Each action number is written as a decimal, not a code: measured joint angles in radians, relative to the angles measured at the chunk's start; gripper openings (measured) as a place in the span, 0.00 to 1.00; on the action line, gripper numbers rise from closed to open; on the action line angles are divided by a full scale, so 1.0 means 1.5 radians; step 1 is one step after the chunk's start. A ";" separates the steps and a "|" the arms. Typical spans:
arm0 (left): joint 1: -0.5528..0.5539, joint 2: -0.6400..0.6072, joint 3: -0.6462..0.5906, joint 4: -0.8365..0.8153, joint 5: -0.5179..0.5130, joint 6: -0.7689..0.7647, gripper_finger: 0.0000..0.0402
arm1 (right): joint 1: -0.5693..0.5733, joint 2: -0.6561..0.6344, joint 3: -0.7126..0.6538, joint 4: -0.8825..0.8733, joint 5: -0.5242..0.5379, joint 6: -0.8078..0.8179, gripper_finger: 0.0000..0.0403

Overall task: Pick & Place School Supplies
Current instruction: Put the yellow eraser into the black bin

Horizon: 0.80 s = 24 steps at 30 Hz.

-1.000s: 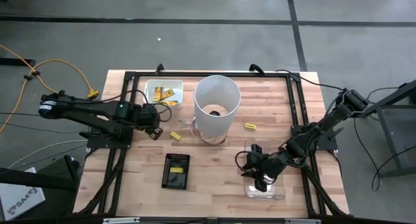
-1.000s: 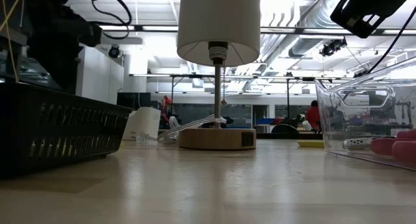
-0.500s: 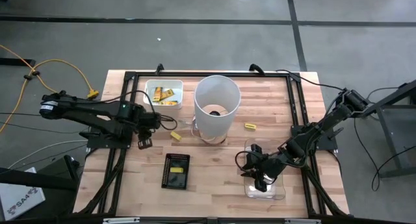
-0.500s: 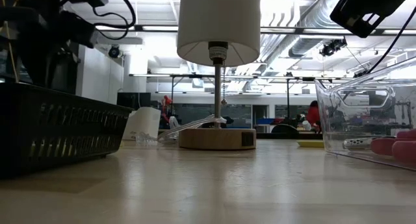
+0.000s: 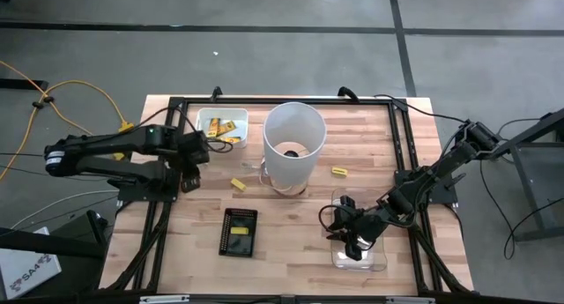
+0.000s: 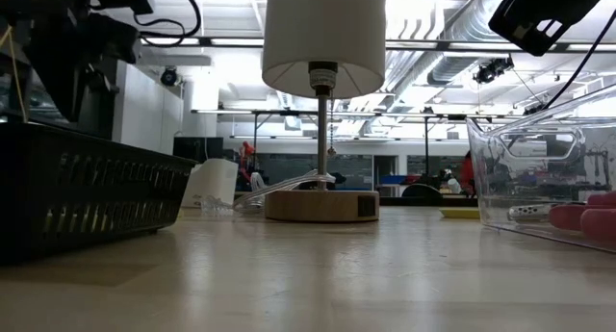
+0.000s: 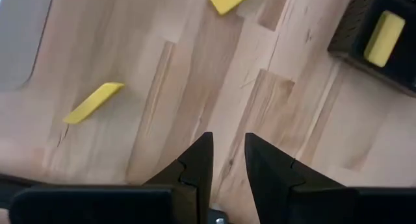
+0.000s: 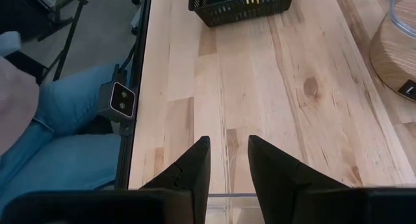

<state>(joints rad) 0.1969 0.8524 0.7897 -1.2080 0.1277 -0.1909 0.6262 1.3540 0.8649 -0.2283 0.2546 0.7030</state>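
Several yellow pieces lie in the white tray point(image 5: 221, 128). One yellow piece point(image 5: 238, 184) lies loose on the table left of the lamp, another point(image 5: 339, 172) to its right. A further one lies in the black basket point(image 5: 239, 231). My left gripper point(image 5: 189, 174) hovers left of the loose piece point(image 7: 93, 102), fingers close together with nothing between them. My right gripper point(image 5: 353, 242) hangs partly open and empty over the clear container point(image 5: 374, 260). The pink-handled tools point(image 6: 585, 217) lie inside that container.
The tall white lamp point(image 5: 293, 145) stands mid-table on a wooden base point(image 6: 320, 205), between the two arms. A black frame point(image 5: 398, 176) runs around the work area. A person's blue-clad legs point(image 8: 58, 133) show beyond the table edge in the right wrist view.
My left gripper has drawn away from the loose yellow piece toward the table's left edge, and its arm has swung back with it. The piece stays where it was. My right arm has kept still.
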 joint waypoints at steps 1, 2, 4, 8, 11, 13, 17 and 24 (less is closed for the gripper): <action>0.006 -0.003 0.000 0.002 0.004 0.004 0.21 | 0.000 0.000 0.000 0.000 0.000 0.000 0.24; 0.011 -0.004 0.001 0.002 0.013 0.010 0.21 | 0.000 0.000 0.000 0.000 0.000 0.000 0.24; 0.020 -0.005 0.011 0.002 0.036 0.027 0.21 | 0.000 0.000 0.000 0.000 0.000 0.000 0.24; 0.037 -0.004 0.047 0.021 0.109 0.055 0.21 | 0.000 0.000 0.000 0.000 0.000 0.000 0.24; 0.038 -0.004 0.071 0.045 0.140 0.093 0.21 | 0.000 0.000 0.000 0.000 0.000 0.000 0.24; 0.037 -0.004 0.082 0.047 0.140 0.142 0.21 | 0.000 0.000 0.000 0.000 0.000 0.000 0.24; 0.037 -0.004 0.090 0.040 0.119 0.261 0.21 | 0.000 0.000 0.000 0.000 0.000 0.000 0.24; 0.037 -0.006 0.090 -0.053 0.028 0.386 0.21 | 0.000 0.000 0.000 0.000 0.000 0.000 0.24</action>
<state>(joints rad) 0.2523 0.8427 0.9245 -1.2883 0.1702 0.3881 0.6262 1.3540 0.8646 -0.2279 0.2546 0.7033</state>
